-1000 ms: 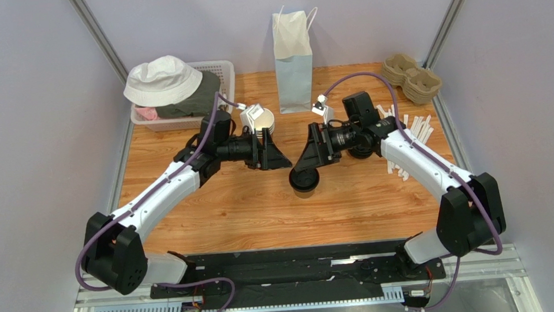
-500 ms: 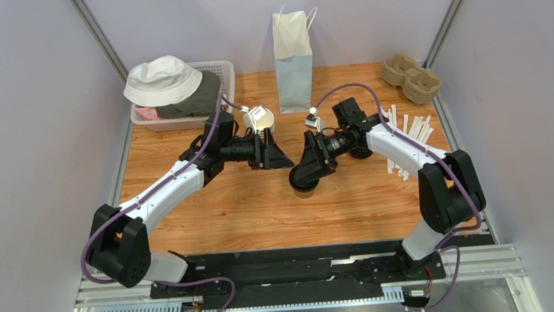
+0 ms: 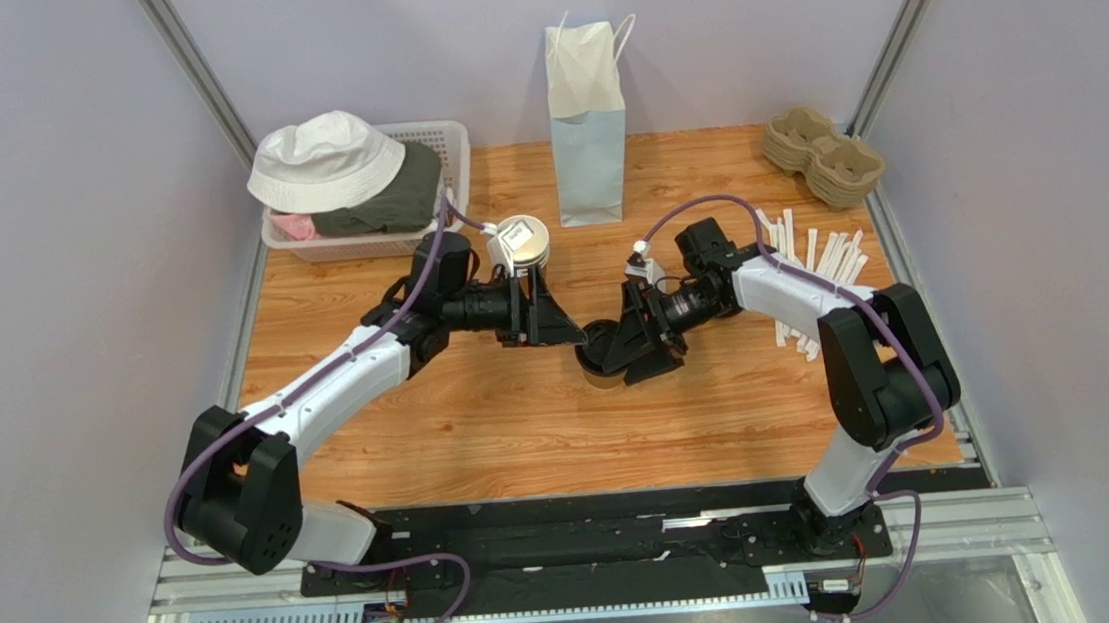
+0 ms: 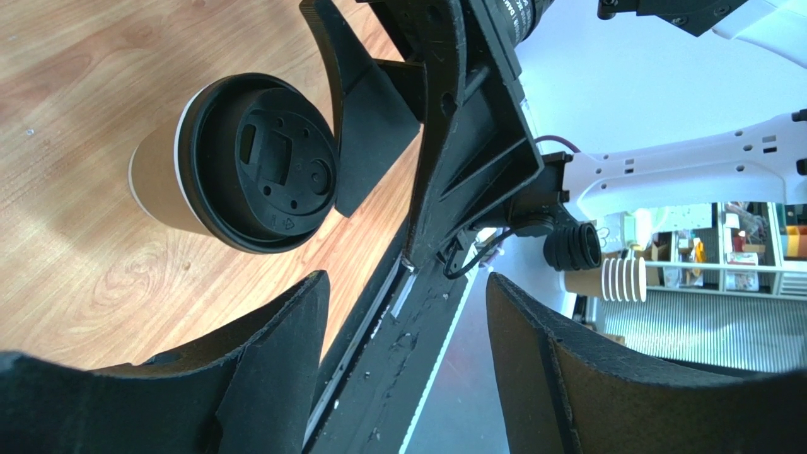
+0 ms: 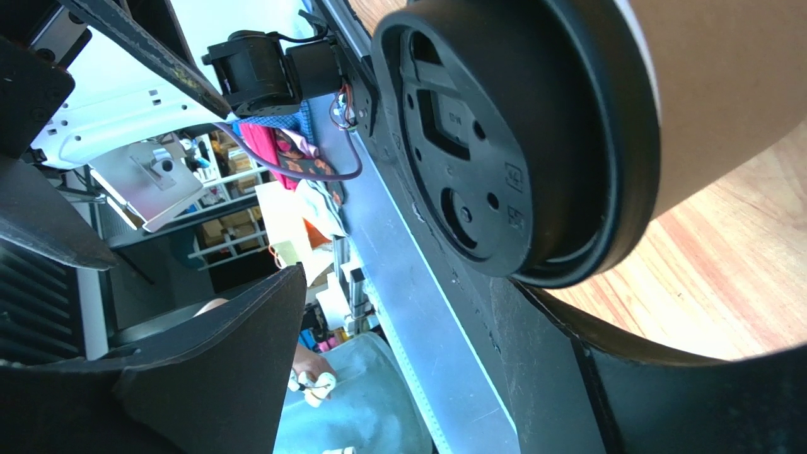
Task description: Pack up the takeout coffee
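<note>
At the left of the counter (image 3: 435, 428), a basket (image 3: 449, 140) holds a white hat (image 3: 326, 159) and some clothes. The left pincer (image 3: 559, 323) is raised with its fingers spread, pinching nothing, and points toward the coffee. Just behind it stands a stack of paper cups (image 3: 521, 239). A pale paper bag (image 3: 588, 121) stands upright at the back edge.

The coffee cup (image 4: 237, 165) stands upright near the middle of the counter, with its black lid on above a brown wall. The right pincer (image 3: 637, 353) is tilted down over it with its fingers spread. One finger is just beside the lid and there is open space on the other side, so the cup looks straddled rather than pinched.

The step in hand appears to be the grasp. It should go best with the fingers on the brown wall below the lid's rim, since a squeeze on the lid could pop it off. The paper will give, so the squeeze should be gentle. The cup should stay upright and enter the tall, narrow bag from above.

To the right lie white straws (image 3: 821, 266) and cardboard cup carriers (image 3: 821, 153).

The lid has raised marks and the left wrist camera carries a white tag, but both are too small to read. The bag shows no print.
</note>
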Action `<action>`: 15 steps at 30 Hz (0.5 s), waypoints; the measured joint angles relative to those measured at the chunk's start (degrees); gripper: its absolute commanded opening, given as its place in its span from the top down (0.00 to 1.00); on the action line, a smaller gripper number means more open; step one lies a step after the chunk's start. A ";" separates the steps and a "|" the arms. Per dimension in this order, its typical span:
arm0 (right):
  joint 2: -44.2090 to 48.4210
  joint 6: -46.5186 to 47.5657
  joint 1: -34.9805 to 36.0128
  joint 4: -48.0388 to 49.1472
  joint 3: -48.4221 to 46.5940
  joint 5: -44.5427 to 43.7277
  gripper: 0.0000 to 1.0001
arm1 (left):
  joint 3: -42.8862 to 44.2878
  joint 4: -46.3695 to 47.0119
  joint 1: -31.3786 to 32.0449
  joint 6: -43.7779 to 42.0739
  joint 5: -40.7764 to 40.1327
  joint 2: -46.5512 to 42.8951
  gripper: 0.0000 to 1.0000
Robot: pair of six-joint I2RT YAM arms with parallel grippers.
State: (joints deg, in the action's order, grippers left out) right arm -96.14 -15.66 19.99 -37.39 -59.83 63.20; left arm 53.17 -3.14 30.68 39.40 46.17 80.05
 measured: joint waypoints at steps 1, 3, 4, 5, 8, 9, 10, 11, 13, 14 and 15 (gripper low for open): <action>-0.04 0.00 -0.11 -0.07 0.11 0.26 0.25 | -0.02 0.00 0.00 0.00 -0.02 0.02 0.32; 0.07 0.04 -0.20 -0.09 0.04 1.27 0.25 | -0.02 0.15 0.04 0.13 0.00 0.02 0.36; 0.11 0.09 -0.20 -0.33 -0.09 1.90 0.25 | -0.02 0.28 0.07 0.20 0.02 0.09 0.38; 0.20 0.20 -0.20 -0.81 -0.37 2.49 0.25 | 0.00 0.39 0.09 0.31 0.02 0.15 0.41; 1.42 0.68 -0.20 -2.78 -2.12 3.89 0.28 | 0.02 1.05 0.13 0.44 0.07 0.79 0.48; 2.12 0.76 -0.20 -3.13 -2.69 4.09 0.30 | 0.07 1.42 0.24 0.44 0.07 1.20 0.50; 3.13 0.83 -0.20 -3.43 -3.45 4.15 0.32 | 0.17 1.70 0.35 0.55 0.07 1.68 0.53; 4.15 0.98 -0.20 -3.54 -4.17 4.17 0.34 | 0.44 1.88 0.55 0.61 0.07 2.32 0.56; 5.38 1.20 -0.20 -3.58 -5.25 4.09 0.44 | 1.07 2.54 1.14 0.98 0.17 3.76 0.60; 5.66 1.42 -0.20 -3.52 -5.70 3.96 0.48 | 1.42 2.89 1.40 1.16 0.26 4.52 0.62; 5.75 1.57 -0.20 -3.48 -5.97 3.67 0.52 | 1.88 3.28 1.68 1.36 0.31 5.42 0.63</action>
State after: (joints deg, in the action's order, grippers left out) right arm -90.39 -14.09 19.79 -40.86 -65.80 66.87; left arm 55.05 0.14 32.36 40.75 46.48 85.47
